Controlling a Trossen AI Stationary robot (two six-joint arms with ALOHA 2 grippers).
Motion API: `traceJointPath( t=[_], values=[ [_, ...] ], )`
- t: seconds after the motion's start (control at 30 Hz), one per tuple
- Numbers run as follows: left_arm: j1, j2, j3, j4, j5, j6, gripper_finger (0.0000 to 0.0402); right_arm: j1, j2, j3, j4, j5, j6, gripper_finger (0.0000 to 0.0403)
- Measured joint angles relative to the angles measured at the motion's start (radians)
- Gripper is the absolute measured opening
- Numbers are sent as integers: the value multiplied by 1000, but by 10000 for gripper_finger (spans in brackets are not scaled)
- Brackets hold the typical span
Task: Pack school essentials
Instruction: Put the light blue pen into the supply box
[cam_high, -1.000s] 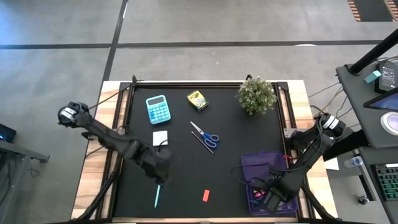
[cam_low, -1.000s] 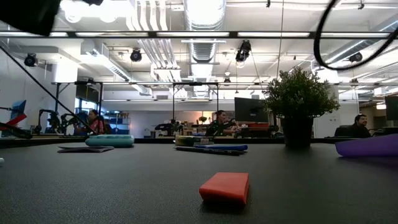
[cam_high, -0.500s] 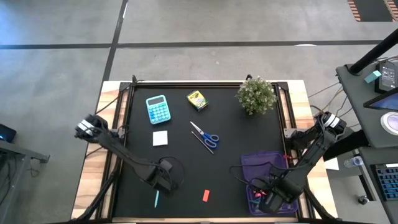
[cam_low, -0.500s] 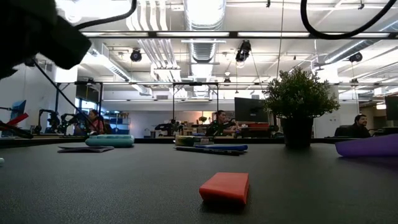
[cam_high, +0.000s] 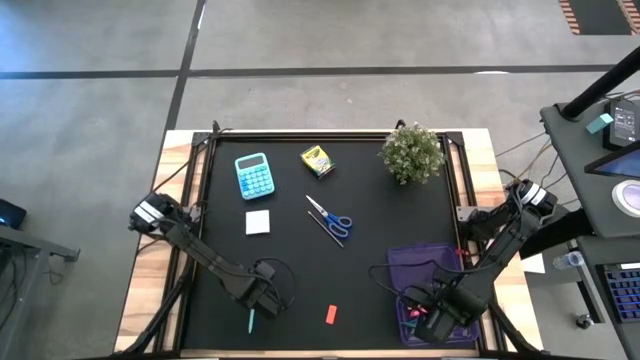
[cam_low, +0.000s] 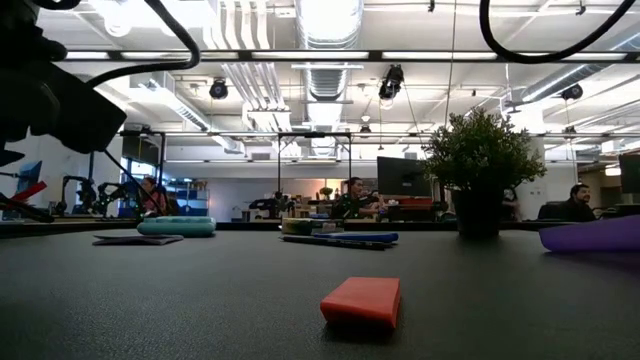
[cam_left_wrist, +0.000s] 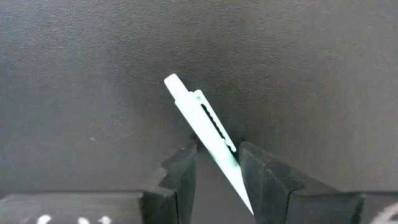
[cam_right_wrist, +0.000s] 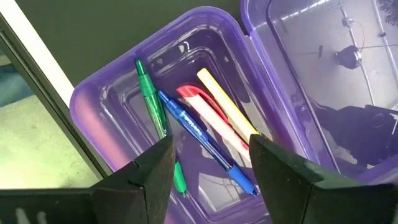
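Left pincer (cam_left_wrist: 216, 167) has lowered, apparently straddling the teal pen (cam_left_wrist: 204, 127).

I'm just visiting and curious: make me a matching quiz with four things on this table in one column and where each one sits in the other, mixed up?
Things:
1. teal pen
2. blue pen
3. orange eraser
4. scissors

Places:
A. lying alone on the black mat near the front edge
B. inside the purple case
C. near the middle of the mat, beside a thin pen
D. between the fingers of the left end effector

Pairs: 1-D, 2-B, 3-A, 4-C
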Motion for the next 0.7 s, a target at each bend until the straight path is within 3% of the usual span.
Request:
traceJointPath(
  t=[0.3, 0.5, 0.7],
  values=[
    [1, -7, -60, 69, -1, 0, 13, 0, 0, 0, 0, 44, 45, 194],
    [10, -68, -63, 78, -14, 42, 13, 0, -2, 0, 2, 57, 65, 194],
    [40, -231, -57, 96, -189, 121, 12, -1, -30, 0, 4, 159, 66, 194]
  ],
)
